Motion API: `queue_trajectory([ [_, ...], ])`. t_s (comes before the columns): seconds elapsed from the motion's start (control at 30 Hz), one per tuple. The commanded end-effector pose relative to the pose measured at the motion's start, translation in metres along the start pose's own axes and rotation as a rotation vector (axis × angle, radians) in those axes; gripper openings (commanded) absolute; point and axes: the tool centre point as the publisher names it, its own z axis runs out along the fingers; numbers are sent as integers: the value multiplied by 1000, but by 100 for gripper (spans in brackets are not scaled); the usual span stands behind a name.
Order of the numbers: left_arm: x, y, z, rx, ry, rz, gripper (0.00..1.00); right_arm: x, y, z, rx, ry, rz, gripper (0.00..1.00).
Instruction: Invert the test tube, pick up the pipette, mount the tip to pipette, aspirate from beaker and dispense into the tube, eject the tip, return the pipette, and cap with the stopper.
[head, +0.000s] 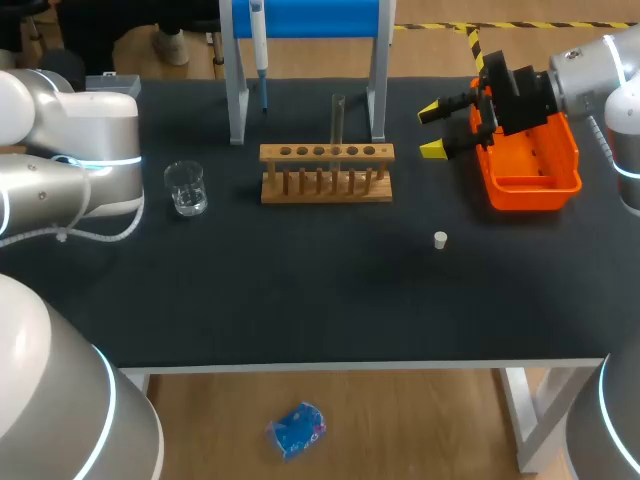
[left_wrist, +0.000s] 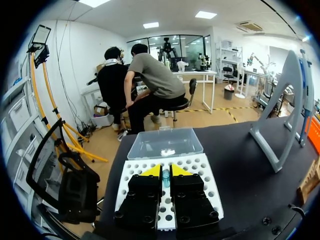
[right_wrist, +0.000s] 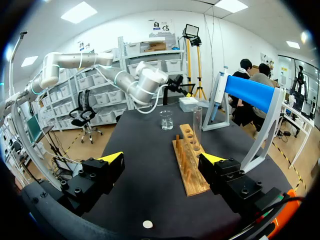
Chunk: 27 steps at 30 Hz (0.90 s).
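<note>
Right tool (head: 432, 130) spread wide and gripping nothing, hanging over the black table (head: 300, 300) just beside the orange bin (head: 530, 185) and near the right end of the wooden rack (head: 326, 172). Seen from the right wrist, the same wide gap, with the rack lying lengthwise ahead of the tool and nothing between the yellow tips. Test tube (head: 338, 120) upright in one of the rack's holes, a little right of the rack's middle. Clear beaker (head: 186, 188) standing to the left of the rack, well apart from it. Small white stopper (head: 440, 239) lying alone on the table, in front of the rack's right end and clear of everything else. Pipette (head: 259, 45) hanging on the stand (head: 238, 100) behind the rack, close to the stand's left leg. Left arm (head: 70, 160) drawn in at the table's left side, its tool out of the head view. Left tool (left_wrist: 165, 172) shown from its own wrist and, far off, from the right wrist, poised over the white tip box (left_wrist: 200, 167), closed down to a narrow slit with a small bluish piece (left_wrist: 165, 178) visible in that slit; no telling whether gripped or merely seen through the gap. Clear lid (left_wrist: 165, 142) of the box lying open just ahead of the tool.
</note>
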Motion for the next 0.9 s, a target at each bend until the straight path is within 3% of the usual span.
queue_trajectory([
  [0.03, -2, -2, -4, 10, 1, 0, 0, 0, 0, 0, 2, 0, 0, 100],
  [0.63, -6, -17, -20, 51, -6, 9, 0, 0, 0, 0, 2, 0, 0, 100],
  [0.9, -6, -40, -42, 113, -9, 31, 0, 0, 0, 0, 2, 0, 0, 100],
])
